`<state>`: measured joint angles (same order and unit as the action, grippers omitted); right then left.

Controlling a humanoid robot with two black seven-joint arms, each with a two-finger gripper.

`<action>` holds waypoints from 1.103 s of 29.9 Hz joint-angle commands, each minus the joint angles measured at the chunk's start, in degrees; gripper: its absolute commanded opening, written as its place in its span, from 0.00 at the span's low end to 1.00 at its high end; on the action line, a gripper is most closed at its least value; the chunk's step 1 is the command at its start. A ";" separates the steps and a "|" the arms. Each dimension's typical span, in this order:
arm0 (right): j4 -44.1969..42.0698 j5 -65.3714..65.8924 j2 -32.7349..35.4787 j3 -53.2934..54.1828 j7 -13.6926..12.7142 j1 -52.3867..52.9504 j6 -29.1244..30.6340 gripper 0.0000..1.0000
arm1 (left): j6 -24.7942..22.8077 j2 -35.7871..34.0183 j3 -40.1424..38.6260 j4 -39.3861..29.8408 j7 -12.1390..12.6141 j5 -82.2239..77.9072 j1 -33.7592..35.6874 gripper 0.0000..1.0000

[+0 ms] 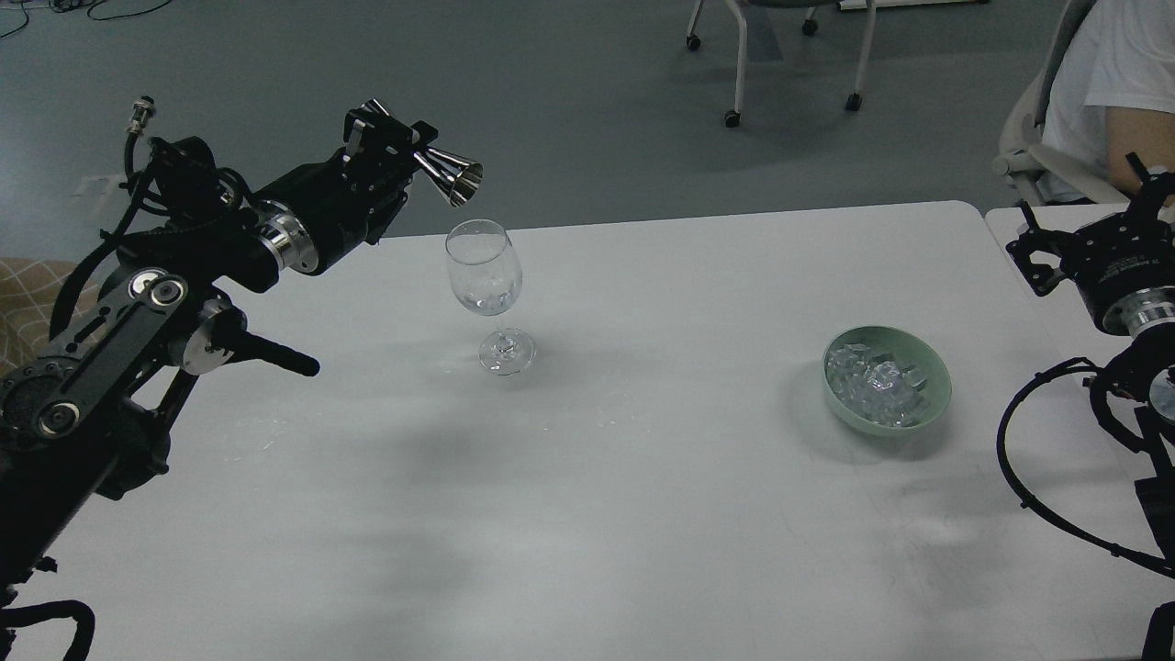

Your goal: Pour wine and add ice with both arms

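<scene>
left fingers (381, 138): closed around the narrow middle of a silver jigger, which lies tipped on its side.
left gripper (390, 138): raised above the table, up and left of the wine glass.
silver jigger (450, 174): open mouth facing right and a little down, just above and left of the wine glass rim; apart from it.
right gripper (1143, 197): far right of the wine glass, at the table's right edge; dark and partly cut off, fingers spread open.
wine glass (485, 275): clear, stemmed, upright on the white table (643, 477).
green bowl (887, 380): well to the right of the wine glass, slightly nearer.
ice (877, 381): heaped inside the green bowl.
arms (138, 312): black, one entering at each side.
</scene>
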<state>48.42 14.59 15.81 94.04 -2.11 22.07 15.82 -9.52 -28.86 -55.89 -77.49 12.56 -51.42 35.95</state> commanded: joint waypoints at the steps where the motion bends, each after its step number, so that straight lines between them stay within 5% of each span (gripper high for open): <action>1: 0.01 0.00 0.10 0.00 0.00 0.07 0.09 1.00 | -0.14 -0.06 0.00 -0.11 0.00 0.00 0.00 0.00; 16: -0.08 0.00 1.07 0.27 0.00 -0.45 0.09 1.00 | -2.34 0.56 -1.58 -0.20 -0.61 1.49 0.00 0.00; 33: -0.26 0.00 0.54 0.27 0.00 -0.81 0.09 1.00 | -2.52 -0.58 -18.01 2.78 0.44 29.50 -6.40 0.00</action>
<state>48.16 14.58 16.37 94.40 -2.11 21.19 15.87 -12.00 -29.24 -71.83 -76.26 12.82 -27.09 31.32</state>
